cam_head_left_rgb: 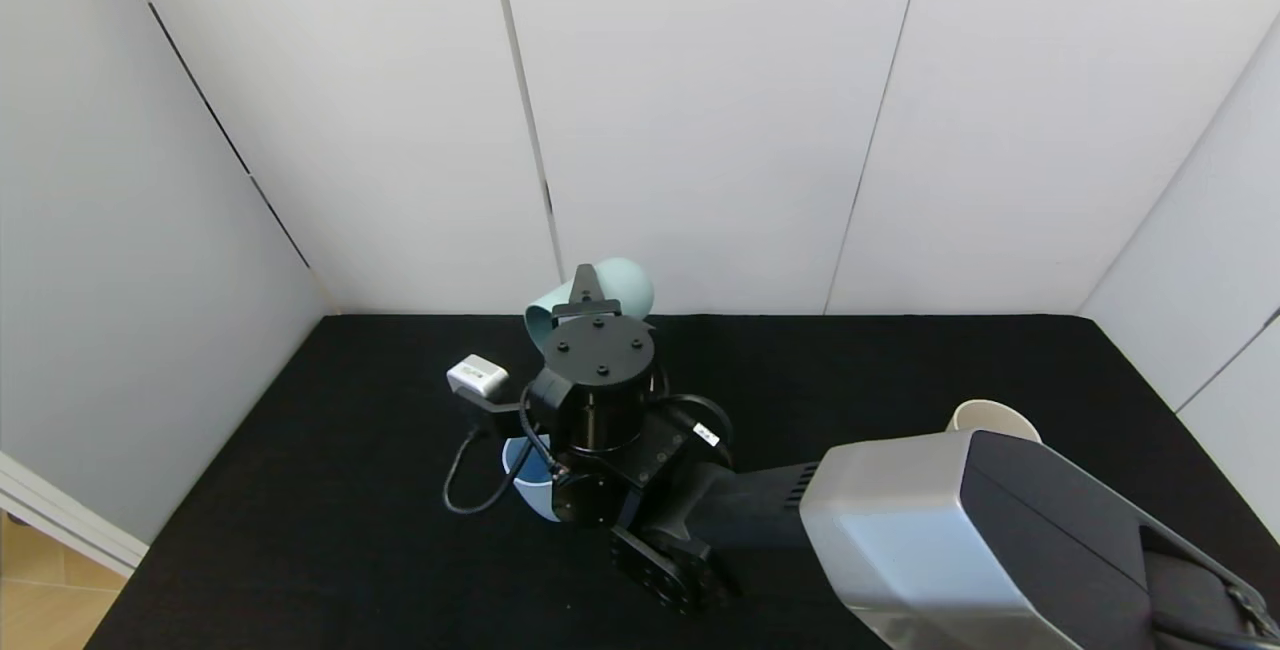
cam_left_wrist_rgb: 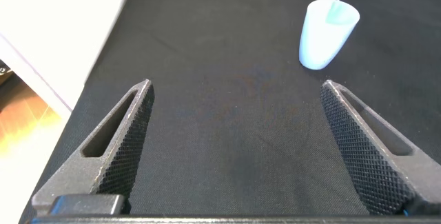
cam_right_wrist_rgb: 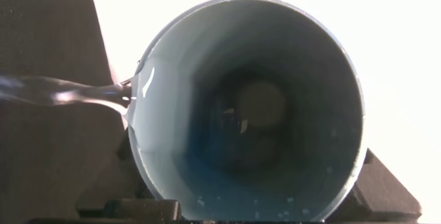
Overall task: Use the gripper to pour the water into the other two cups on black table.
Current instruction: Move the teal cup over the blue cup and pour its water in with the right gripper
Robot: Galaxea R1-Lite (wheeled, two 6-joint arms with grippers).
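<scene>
The black table (cam_head_left_rgb: 900,380) looks like matt woven cloth, the blue cup (cam_left_wrist_rgb: 326,32) and teal cup (cam_right_wrist_rgb: 248,107) smooth matt plastic, the water (cam_right_wrist_rgb: 62,93) glassy, the left gripper's fingers (cam_left_wrist_rgb: 124,148) rough-knurled.

White panelled walls (cam_head_left_rgb: 700,110) with dark seams on three sides, wood floor (cam_head_left_rgb: 40,590) at the left corner.

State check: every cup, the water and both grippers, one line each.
teal-green cup: held in the air, tipped over, pouring
water: streaming off the teal-green cup's rim
light blue cup: upright on the black table, under the pour
cream cup: upright, partly hidden by the right arm
right gripper: shut on the teal-green cup
left gripper: open, empty
</scene>
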